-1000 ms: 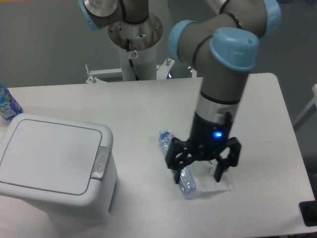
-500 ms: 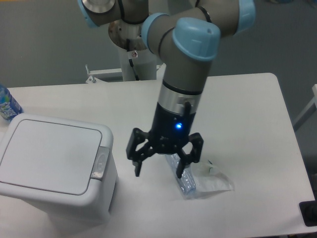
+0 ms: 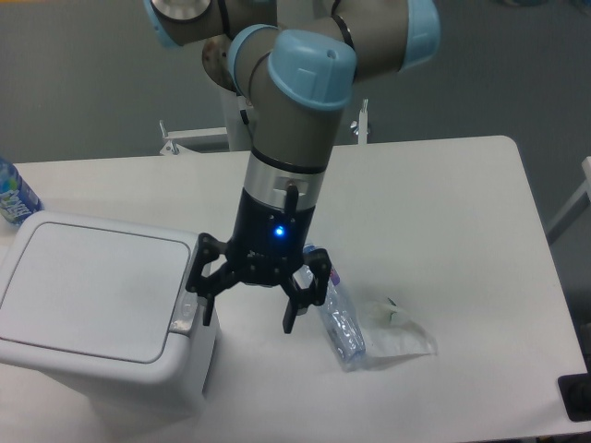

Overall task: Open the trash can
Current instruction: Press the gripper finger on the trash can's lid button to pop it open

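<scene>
The claw hangs spread wide and empty, one finger just beside the grey latch of the trash can. The white bin stands lid-down at the bench's front left. A clear plastic bottle lies right of the claw, beside crumpled plastic wrap.

The arm reaches down from the top centre of the frame; its gripper hangs low, fingers spread wide, holding nothing.
</scene>
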You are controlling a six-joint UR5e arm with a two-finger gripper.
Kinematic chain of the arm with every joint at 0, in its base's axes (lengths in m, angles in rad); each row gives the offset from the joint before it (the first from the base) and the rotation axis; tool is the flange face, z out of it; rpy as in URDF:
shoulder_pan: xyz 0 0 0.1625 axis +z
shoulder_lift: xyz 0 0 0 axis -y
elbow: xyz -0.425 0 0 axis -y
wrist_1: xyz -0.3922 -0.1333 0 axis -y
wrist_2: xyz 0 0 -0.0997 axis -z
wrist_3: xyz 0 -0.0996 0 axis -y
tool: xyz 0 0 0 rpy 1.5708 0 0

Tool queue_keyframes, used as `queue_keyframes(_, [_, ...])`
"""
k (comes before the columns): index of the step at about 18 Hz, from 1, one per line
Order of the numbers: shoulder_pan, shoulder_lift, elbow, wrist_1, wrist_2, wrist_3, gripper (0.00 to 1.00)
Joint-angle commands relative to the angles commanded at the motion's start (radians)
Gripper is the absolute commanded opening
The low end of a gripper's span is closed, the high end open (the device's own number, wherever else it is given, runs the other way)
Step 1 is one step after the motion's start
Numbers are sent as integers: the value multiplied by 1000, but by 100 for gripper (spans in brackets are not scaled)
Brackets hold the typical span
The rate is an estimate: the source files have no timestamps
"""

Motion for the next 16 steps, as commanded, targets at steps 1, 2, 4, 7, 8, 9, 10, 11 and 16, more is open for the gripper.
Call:
queue_keyframes(1, [0, 0, -3, 0, 0, 0, 100])
queue_keyframes(2, [-2, -2, -6, 0, 0, 0, 100])
queue_keyframes(4, [-2, -2, -12, 2, 0, 2, 100])
queue_keyframes(7, [-2, -2, -14, 0, 2, 3, 100])
queue_keyframes(8, [-2, -3, -20, 0, 3, 3, 100])
queue_keyframes(9, [-2, -3, -29, 2, 3, 5, 100])
queue_keyframes(10, [-2, -3, -35, 6, 3, 5, 100])
queue_keyframes(11, [-2, -5, -35, 6, 3, 5, 100])
queue_keyframes(16, [-14, -3, -46, 6, 5, 5, 100])
